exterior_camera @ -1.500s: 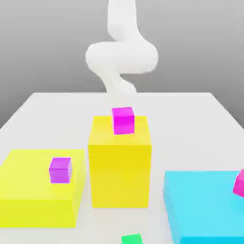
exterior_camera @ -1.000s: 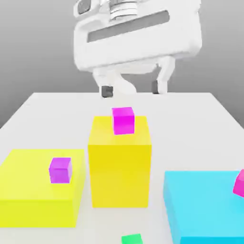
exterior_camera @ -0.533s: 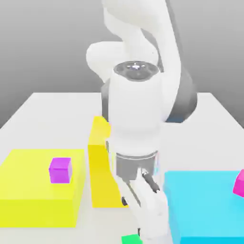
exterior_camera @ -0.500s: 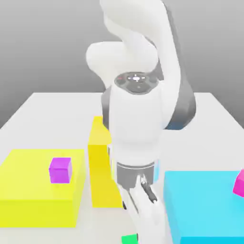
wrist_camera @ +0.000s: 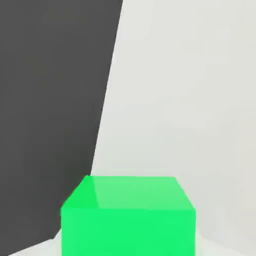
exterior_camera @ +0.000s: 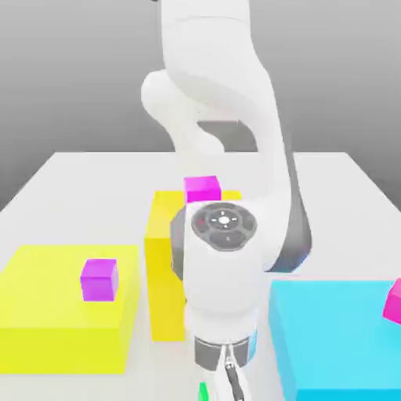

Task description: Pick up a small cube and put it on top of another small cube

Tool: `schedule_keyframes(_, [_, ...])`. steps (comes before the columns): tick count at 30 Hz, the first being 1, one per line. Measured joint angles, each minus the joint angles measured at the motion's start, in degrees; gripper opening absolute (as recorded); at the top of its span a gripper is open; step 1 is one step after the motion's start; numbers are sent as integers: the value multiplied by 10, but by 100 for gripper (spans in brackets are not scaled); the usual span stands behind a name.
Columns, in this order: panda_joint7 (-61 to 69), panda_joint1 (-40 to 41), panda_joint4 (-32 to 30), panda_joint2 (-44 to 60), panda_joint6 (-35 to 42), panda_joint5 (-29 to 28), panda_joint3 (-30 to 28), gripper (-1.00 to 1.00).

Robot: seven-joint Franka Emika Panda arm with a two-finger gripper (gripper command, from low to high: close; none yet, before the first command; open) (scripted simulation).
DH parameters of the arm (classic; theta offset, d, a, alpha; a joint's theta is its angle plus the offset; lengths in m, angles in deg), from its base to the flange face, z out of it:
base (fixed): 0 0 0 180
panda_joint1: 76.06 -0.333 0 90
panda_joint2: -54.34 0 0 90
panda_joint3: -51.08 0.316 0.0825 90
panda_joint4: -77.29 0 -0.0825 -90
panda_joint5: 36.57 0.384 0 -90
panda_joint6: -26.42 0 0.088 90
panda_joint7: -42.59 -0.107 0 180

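While my pincer (wrist_camera: 128, 242) is closed on the small green cube (wrist_camera: 128, 227), pinching it from both sides low over the white surface (exterior_camera: 160, 376), my arm (exterior_camera: 223, 274) blocks part of the tall yellow block (exterior_camera: 166, 274) and the magenta cube (exterior_camera: 202, 188) on it. A low yellow block (exterior_camera: 55, 348) carries a purple cube (exterior_camera: 99, 280) at the exterior view's left, and a cyan block (exterior_camera: 333, 337) flanks me at the exterior view's right, a pink cube (exterior_camera: 395, 301) by its far side.

Panda arm, ext. view: appearance

Arm (exterior_camera: 223, 266) mostly wht, smooth rounded segs. Round dk gry button disc (exterior_camera: 224, 225), lit ctr. Rel. to disc: dk gry side caps L & R of it in ext. view; gry collar (exterior_camera: 223, 352) below.
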Motion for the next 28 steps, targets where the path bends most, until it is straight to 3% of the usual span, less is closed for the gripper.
schedule_keyframes(3, [61, 31, 8, -54, 26, 0, -11, -100])
schedule_keyframes(13, [307, 144, -69, -261, 121, 13, -66, -100])
schedule_keyframes(20, [407, 164, -183, -393, 193, 5, -98, -100])
schedule_keyframes(25, [415, 161, -227, -325, 97, 15, -101, -100])
schedule_keyframes(26, [416, 161, -230, -316, 84, 16, -101, 100])
schedule_keyframes(28, [416, 161, -230, -316, 84, 16, -101, 100])
